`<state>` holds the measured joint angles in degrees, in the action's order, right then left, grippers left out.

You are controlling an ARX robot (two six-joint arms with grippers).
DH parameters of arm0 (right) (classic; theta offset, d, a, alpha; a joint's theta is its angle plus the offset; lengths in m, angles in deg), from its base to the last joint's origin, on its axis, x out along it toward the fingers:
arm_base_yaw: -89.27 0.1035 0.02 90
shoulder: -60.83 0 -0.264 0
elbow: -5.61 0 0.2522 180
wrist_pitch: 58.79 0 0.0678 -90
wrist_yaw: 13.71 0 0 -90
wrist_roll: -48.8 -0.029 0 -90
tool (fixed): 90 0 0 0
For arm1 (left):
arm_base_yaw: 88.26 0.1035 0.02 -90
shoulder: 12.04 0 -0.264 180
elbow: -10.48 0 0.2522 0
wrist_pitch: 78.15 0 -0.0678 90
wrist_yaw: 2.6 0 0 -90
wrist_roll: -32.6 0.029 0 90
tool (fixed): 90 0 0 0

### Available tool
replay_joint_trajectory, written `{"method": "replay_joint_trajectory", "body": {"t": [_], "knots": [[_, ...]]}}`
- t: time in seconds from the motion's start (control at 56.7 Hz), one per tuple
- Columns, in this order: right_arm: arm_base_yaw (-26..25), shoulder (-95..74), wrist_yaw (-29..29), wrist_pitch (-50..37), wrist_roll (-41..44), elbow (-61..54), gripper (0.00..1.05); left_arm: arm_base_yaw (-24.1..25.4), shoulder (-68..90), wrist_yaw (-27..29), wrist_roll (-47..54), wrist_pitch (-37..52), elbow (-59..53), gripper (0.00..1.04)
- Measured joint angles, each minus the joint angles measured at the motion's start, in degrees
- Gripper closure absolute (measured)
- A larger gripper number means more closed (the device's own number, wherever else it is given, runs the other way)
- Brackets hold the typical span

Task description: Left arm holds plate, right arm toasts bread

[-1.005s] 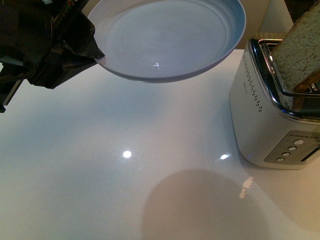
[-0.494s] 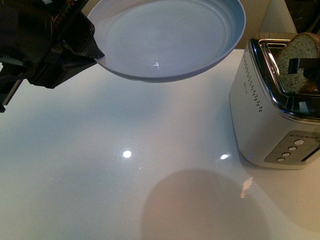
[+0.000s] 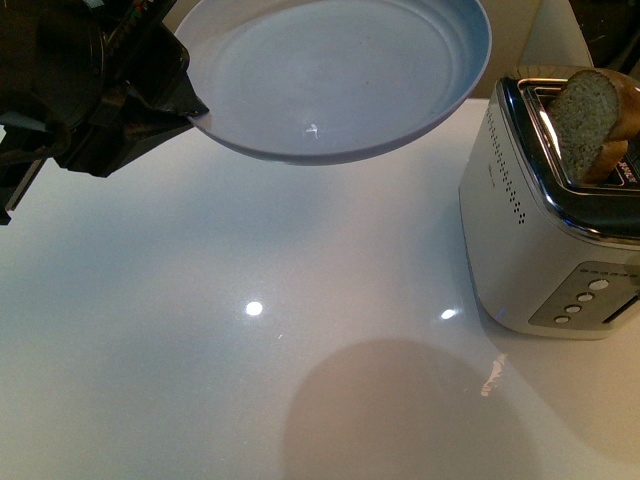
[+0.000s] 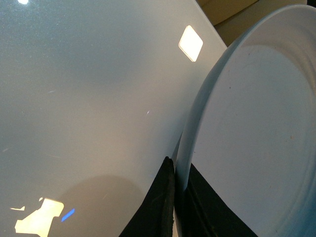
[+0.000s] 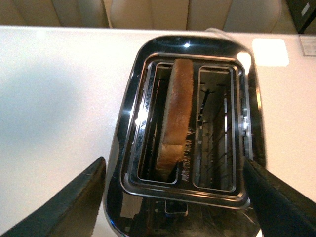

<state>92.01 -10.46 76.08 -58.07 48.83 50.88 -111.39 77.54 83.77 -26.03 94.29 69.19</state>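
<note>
Over the white table (image 3: 200, 350), a plate is held up beside a loaded toaster.
The glossy table spreads under everything. The pale blue plate (image 3: 340, 80) hangs above the table's far side, tilted, with the left arm (image 3: 195, 110) clamped on its rim, one dark jaw on each face. The white and chrome toaster (image 3: 520, 250) stands on the table to the robot's right. The bread (image 3: 585, 115) stands on edge in the toaster slot nearer the plate, its rounded top sticking out and leaning. The right gripper (image 5: 174, 165) hovers above the toaster, jaws spread wide and touching nothing.
</note>
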Motion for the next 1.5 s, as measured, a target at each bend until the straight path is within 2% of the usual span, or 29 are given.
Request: {"method": "replay_joint_trajectory", "body": {"t": [0.053, 0.106, 0.176, 0.247, 0.441, 0.635, 1.111, 1.199, 1.499], "knots": [[-1.97, 4.17, -1.64, 1.84, 1.01, -1.05, 0.08, 0.00, 0.00, 0.02, 0.00, 0.00, 0.00, 1.02], [-5.38, 10.78, -3.93, 4.50, 2.62, -2.69, 0.09, 0.00, 0.00, 0.02, 0.00, 0.00, 0.00, 1.02], [-6.47, 14.43, -2.99, -14.60, 1.25, -10.05, 0.25, 0.00, 0.00, 0.02, 0.00, 0.00, 0.00, 1.02], [-4.13, 16.15, -0.28, -24.02, 0.81, -15.06, 0.39, -0.02, 0.00, -0.22, 0.00, 0.00, 0.09, 1.02], [-2.99, 21.24, 0.04, -25.33, 0.68, -20.24, 0.69, 0.00, 0.00, -0.15, 0.00, 0.00, 0.09, 1.02], [-2.99, 27.17, 0.20, -23.32, 0.66, -24.28, 1.03, 0.00, 0.00, -0.22, 0.00, 0.00, 0.09, 1.02], [-2.95, 40.74, 0.20, -14.53, 0.39, -29.14, 1.03, 0.00, 0.00, -0.07, -0.02, 0.00, 0.09, 1.02], [-2.95, 42.21, 0.35, -15.61, 0.37, -30.47, 1.03, 0.00, 0.00, 0.04, -0.02, 0.00, 0.09, 1.02], [-2.95, 51.15, 0.22, -7.08, 0.35, -30.49, 1.03, 0.00, 0.00, 0.00, -0.02, 0.00, 0.11, 1.02]]}}
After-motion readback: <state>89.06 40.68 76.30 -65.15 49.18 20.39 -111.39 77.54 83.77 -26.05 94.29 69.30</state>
